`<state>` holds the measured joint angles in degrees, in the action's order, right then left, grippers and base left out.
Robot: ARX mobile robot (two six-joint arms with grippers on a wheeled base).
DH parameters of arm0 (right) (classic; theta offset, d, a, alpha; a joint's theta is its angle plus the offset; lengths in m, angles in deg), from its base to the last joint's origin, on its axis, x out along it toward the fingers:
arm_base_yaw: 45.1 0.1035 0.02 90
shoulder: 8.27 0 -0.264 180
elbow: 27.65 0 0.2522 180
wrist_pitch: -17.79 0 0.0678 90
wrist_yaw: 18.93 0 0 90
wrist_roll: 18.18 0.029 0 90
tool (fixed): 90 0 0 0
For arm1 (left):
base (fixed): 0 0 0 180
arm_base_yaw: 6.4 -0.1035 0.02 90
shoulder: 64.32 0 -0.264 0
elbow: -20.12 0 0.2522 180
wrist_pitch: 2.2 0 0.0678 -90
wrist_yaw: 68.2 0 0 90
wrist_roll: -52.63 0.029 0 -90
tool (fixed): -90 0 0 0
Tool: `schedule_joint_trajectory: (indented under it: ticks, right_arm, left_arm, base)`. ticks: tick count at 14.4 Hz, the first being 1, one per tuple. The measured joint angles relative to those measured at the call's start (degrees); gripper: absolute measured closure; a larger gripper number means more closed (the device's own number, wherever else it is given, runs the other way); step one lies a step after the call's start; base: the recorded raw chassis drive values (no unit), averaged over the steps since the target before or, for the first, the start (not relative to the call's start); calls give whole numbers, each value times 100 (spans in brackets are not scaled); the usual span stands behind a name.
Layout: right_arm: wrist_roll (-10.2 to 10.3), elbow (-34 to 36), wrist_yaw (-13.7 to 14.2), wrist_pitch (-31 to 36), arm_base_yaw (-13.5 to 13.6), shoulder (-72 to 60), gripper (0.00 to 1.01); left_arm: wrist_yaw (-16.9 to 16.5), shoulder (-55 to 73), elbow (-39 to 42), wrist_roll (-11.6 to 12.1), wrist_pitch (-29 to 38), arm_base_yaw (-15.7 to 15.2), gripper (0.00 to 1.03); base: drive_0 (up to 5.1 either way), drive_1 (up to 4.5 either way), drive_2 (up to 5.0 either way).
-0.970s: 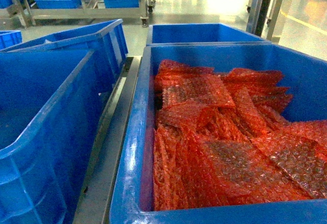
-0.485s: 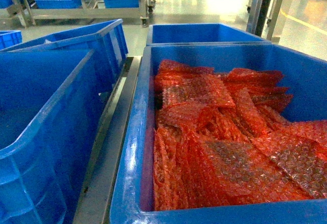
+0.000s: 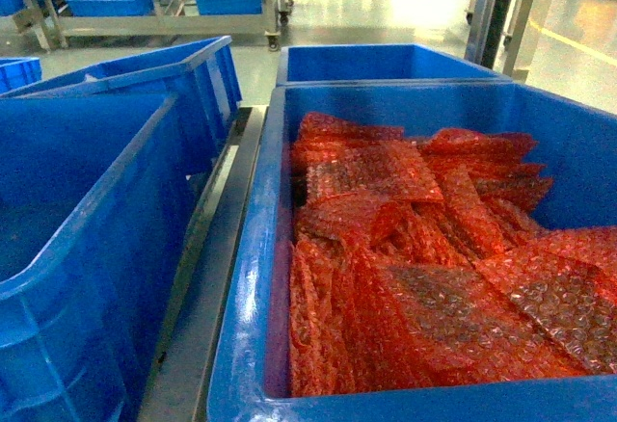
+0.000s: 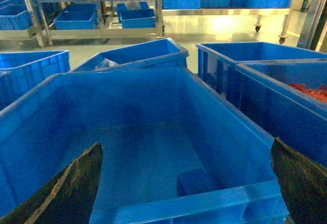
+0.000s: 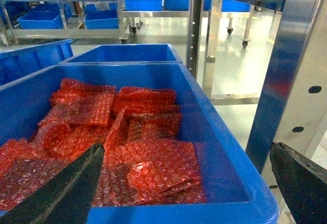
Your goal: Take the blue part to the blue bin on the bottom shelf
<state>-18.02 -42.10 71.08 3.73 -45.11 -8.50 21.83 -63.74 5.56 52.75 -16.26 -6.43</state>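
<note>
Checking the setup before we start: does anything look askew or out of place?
One thing: the blue bin behind the near left bin sits tilted and skewed, not square like its neighbours. The red bubble-wrap bags lie jumbled but contained. Nothing looks spilled or damaged.

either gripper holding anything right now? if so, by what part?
Nothing is held. The left gripper is open over the blue bin, its blue block untouched; the right gripper is open over the red bubble-wrap bags.

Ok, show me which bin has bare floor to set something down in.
The left blue bin has open floor all around the small blue part near its front wall. The right bin is crowded wall to wall with red bubble-wrap bags.
</note>
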Motion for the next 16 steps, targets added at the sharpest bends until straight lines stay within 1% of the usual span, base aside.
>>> schedule_joint_trajectory:
  ticks: [16]
  right_arm:
    - [0, 0, 0, 0, 0, 0, 3]
  left_arm:
    - [0, 0, 0, 0, 0, 0, 5]
  base:
    - [0, 0, 0]
